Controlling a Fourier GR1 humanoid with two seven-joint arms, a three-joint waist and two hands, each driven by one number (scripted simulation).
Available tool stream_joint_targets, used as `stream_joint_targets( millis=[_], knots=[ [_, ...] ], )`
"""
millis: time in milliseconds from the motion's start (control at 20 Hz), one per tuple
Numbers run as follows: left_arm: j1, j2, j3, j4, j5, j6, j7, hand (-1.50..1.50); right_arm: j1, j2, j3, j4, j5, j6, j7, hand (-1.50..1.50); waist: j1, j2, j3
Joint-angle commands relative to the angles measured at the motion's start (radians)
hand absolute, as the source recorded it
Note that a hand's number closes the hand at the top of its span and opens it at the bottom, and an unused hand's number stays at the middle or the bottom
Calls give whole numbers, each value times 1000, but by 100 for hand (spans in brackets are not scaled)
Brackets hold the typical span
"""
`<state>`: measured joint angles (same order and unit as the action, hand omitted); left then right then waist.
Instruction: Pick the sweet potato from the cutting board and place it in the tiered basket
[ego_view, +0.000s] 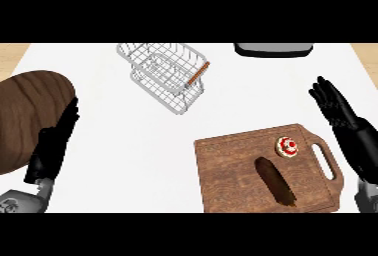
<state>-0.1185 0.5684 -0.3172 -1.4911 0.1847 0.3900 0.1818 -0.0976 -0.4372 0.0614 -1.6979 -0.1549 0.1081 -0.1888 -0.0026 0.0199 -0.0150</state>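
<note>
A dark brown sweet potato (275, 181) lies lengthwise on the wooden cutting board (229, 175) at the lower right of the head view. The white wire tiered basket (167, 75) with a wooden handle stands at the back, left of centre. My right hand (341, 116) is open with straight fingers pointing up, just right of the board's handle end and apart from the sweet potato. At the left edge my left hand (56, 145) is open too, fingers straight, far from both the board and the basket.
A small round pastry with red topping (288, 147) sits on the board near its handle slot. A round dark wooden board (29, 117) lies at the far left beside my left hand. A dark grey appliance (273, 49) shows at the back edge.
</note>
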Motion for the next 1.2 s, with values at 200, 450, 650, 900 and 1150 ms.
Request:
stream_joint_targets(
  millis=[200,450,650,900,1150],
  knots=[
    [113,-114,14,17,35,50,-71,0,-34,-100,21,-270,328,-158,41,150,-11,-33,10],
    [194,-175,2,50,61,53,-126,0,66,88,-202,-265,349,-504,161,-150,-49,-34,12],
    [205,-234,-4,68,51,41,-200,0,348,155,-118,-489,393,-487,-8,-150,-21,-25,15],
    [228,-258,-15,82,44,35,-223,0,537,69,-9,-704,591,-388,200,-150,-27,-26,12],
    [202,-240,-3,76,32,39,-213,0,666,-64,32,-735,797,-246,396,-150,-27,-21,7]
  ],
)
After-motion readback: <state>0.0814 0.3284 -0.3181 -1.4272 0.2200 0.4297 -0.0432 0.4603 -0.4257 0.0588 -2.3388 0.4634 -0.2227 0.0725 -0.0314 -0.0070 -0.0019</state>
